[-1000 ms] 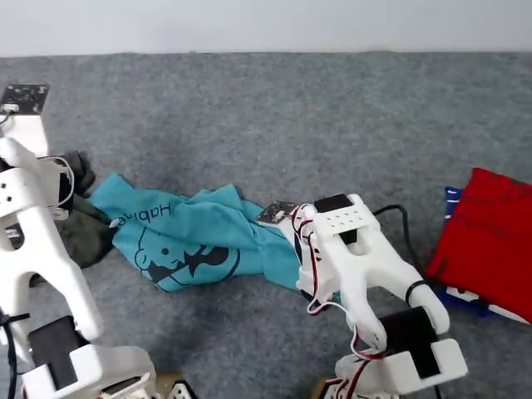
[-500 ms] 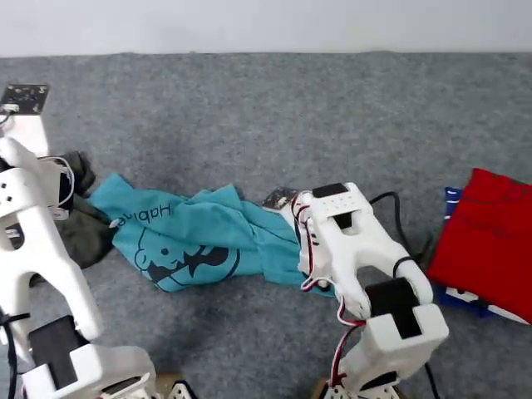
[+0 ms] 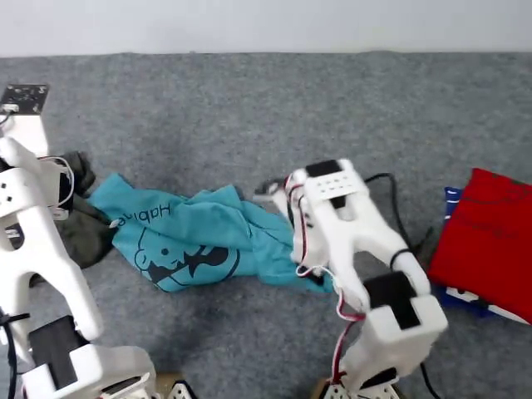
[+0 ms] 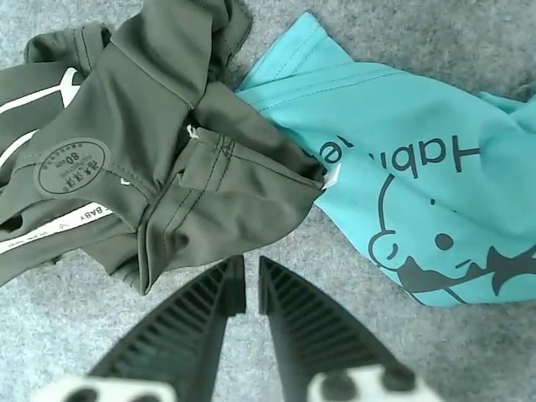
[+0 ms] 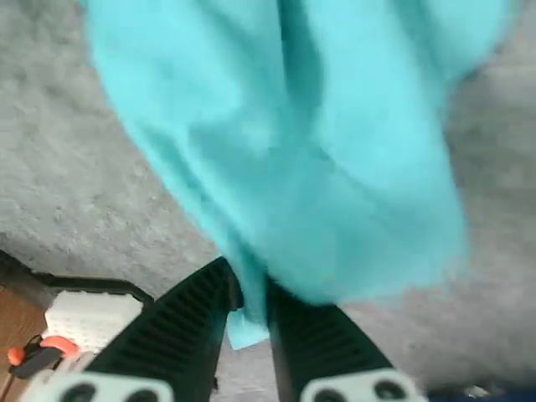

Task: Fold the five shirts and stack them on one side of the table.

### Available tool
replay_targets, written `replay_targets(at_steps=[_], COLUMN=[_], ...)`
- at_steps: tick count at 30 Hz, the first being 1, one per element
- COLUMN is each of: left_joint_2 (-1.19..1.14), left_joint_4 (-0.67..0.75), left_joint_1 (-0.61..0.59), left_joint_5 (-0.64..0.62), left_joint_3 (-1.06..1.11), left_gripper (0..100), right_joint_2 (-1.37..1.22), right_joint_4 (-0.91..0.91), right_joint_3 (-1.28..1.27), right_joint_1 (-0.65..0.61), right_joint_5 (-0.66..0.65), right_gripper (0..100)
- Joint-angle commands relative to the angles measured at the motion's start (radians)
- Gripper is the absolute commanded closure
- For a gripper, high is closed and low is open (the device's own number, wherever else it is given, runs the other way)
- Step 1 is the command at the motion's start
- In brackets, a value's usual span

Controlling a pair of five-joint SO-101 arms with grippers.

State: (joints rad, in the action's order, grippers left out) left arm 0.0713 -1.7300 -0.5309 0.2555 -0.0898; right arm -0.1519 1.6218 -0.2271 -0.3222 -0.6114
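- Centrally, a teal shirt (image 3: 199, 241) is seen crumpled on the grey table (image 3: 332, 116), with its print facing up.
- Its end nearest the right arm (image 3: 349, 241) is pinched by the right gripper (image 5: 249, 293). The fingers are closed on the cloth, and a scrap of teal is seen between them.
- A dark shirt (image 4: 159, 142) is bunched at the other end of the teal shirt and touches its corner.
- The left gripper (image 4: 251, 272) is held over bare table just beside the dark shirt. Its fingers are drawn nearly together with only a thin gap left, and nothing is gripped.
- A red shirt (image 3: 486, 241) is laid folded at the table's right side on top of a blue shirt (image 3: 453, 199). Both are well apart from the teal shirt.
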Motion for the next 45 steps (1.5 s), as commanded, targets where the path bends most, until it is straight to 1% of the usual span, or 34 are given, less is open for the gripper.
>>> replay_targets(at_steps=[1, 5, 7, 10, 15, 21, 25, 28, 29, 36, 40, 45], left_joint_2=[0.055, 0.055, 0.055, 0.074, 0.222, 0.356, 0.417, 0.47, 0.488, 0.557, 0.555, 0.546], left_joint_4=[-0.021, -0.021, -0.021, -0.023, -0.023, -0.023, -0.025, -0.025, -0.025, -0.018, 0.063, 0.195], left_joint_1=[-0.006, -0.006, -0.006, -0.006, 0.002, 0.002, 0.002, 0.002, 0.009, 0.181, 0.236, 0.345], left_joint_5=[0.008, 0.008, 0.008, 0.008, 0.008, 0.008, 0.006, 0.006, 0.006, 0.0, -0.068, -0.077], left_joint_3=[0.001, 0.001, 0.001, 0.001, 0.001, 0.002, 0.002, 0.015, 0.028, 0.213, 0.302, 0.4], left_gripper=[96, 96, 96, 96, 96, 96, 96, 96, 96, 96, 96, 96], right_joint_2=[0.137, 0.22, 0.259, 0.311, 0.36, 0.361, 0.361, 0.361, 0.366, 0.486, 0.602, 0.773], right_joint_4=[0.094, 0.171, 0.171, 0.157, 0.099, 0.101, 0.11, 0.176, 0.177, 0.174, 0.174, 0.174], right_joint_3=[0.14, 0.301, 0.384, 0.517, 0.778, 1.119, 1.224, 1.215, 1.177, 0.733, 0.505, 0.253], right_joint_1=[0.05, 0.094, 0.11, 0.113, 0.114, 0.114, 0.108, 0.107, 0.099, 0.021, 0.001, 0.004], right_joint_5=[-0.057, -0.063, -0.066, -0.109, -0.175, -0.242, -0.281, -0.299, -0.298, -0.299, -0.298, -0.298], right_gripper=[98.8, 98.8, 98.8, 98.8, 98.8, 98.8, 98.8, 98.8, 98.8, 98.8, 98.8, 98.8])
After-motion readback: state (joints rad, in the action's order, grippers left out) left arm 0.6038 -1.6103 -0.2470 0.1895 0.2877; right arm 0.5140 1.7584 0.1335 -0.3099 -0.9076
